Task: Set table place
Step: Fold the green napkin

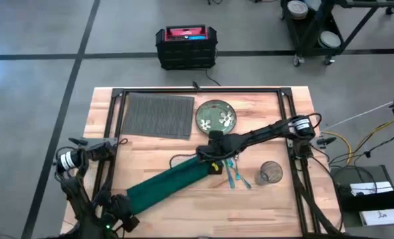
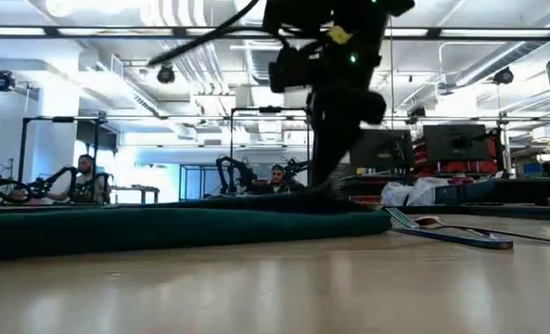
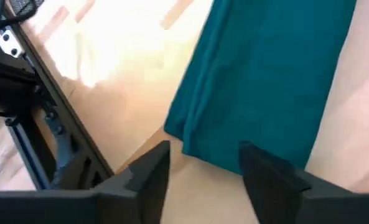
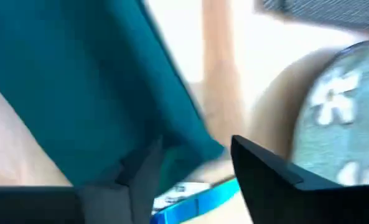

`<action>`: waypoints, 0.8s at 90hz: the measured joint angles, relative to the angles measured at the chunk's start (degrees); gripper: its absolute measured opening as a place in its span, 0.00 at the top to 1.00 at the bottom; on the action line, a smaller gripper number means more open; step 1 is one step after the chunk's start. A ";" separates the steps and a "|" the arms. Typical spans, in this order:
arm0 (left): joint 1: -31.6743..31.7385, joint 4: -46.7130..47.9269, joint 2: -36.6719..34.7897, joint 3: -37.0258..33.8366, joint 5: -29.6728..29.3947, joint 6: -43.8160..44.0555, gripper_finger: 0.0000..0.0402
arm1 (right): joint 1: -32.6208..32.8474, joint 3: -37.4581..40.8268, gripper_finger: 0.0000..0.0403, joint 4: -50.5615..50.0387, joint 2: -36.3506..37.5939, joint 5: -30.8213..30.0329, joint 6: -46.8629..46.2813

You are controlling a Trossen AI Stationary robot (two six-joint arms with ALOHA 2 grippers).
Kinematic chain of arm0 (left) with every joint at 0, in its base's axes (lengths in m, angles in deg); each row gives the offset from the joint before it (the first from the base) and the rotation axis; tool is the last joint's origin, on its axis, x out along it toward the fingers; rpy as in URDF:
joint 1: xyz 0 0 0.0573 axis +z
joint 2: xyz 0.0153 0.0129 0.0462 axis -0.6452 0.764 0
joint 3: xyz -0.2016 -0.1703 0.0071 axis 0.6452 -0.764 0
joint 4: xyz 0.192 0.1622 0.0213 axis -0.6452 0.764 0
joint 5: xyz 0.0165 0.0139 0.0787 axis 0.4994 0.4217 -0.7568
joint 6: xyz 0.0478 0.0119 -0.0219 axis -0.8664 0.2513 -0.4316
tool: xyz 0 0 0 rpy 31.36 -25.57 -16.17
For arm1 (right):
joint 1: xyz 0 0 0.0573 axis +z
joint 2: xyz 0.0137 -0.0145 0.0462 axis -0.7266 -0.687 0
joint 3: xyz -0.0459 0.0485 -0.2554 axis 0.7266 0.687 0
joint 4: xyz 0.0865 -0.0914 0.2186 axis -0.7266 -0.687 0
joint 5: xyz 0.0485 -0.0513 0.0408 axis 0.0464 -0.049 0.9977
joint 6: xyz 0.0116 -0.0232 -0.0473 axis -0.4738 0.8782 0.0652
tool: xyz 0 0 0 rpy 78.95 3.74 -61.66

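Note:
A dark green napkin (image 1: 170,180), folded into a long strip, lies slantwise on the table (image 1: 150,149). The place, a dark grey ribbed mat (image 1: 158,114), lies flat at the far left, with a flowered plate (image 1: 216,116) beside it. My right gripper (image 4: 193,146) stands open over the napkin's right end (image 4: 190,134), one finger on either side of its corner. My left gripper (image 3: 203,152) is open at the napkin's near-left end (image 3: 215,155), which lies just ahead of the fingers. My right gripper comes down from above onto the napkin's right end (image 2: 349,209), which lies flat on the table. I cannot tell whether its open fingers touch the cloth.
Blue-handled cutlery (image 1: 235,174) lies just right of the napkin's right end, and shows under my right gripper (image 4: 196,194). A glass (image 1: 271,172) stands farther right. A black frame rail (image 1: 203,89) runs round the table. Bare wood lies between the mat and the napkin.

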State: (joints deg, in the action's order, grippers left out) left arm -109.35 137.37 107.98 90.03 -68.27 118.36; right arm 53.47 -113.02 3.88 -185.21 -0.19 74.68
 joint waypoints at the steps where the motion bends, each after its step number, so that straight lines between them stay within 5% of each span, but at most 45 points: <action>1: 0.00 -0.03 -0.23 -0.13 -0.48 0.26 0.50 | -0.16 0.00 0.50 -0.08 0.16 -0.01 0.27; 16: 0.96 -3.84 -1.16 -2.74 -10.93 0.85 0.44 | -1.38 0.00 0.43 -0.51 1.88 3.52 0.72; 33: 5.36 -28.26 -1.06 -12.81 -12.85 -10.35 0.47 | 1.02 4.45 0.41 9.20 0.46 18.61 3.97; 48: 7.69 -44.32 -1.43 -20.79 -8.15 -19.22 0.56 | 2.60 8.98 0.46 13.18 -2.65 16.50 2.85; 72: 1.81 -37.81 -3.61 -16.84 -0.85 -17.80 0.72 | 6.75 8.93 0.52 18.42 -2.89 17.36 -11.05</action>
State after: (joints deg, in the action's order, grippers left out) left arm -107.54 99.56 104.37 73.19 -69.11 100.56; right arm 60.22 -104.09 22.30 -188.10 17.17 63.63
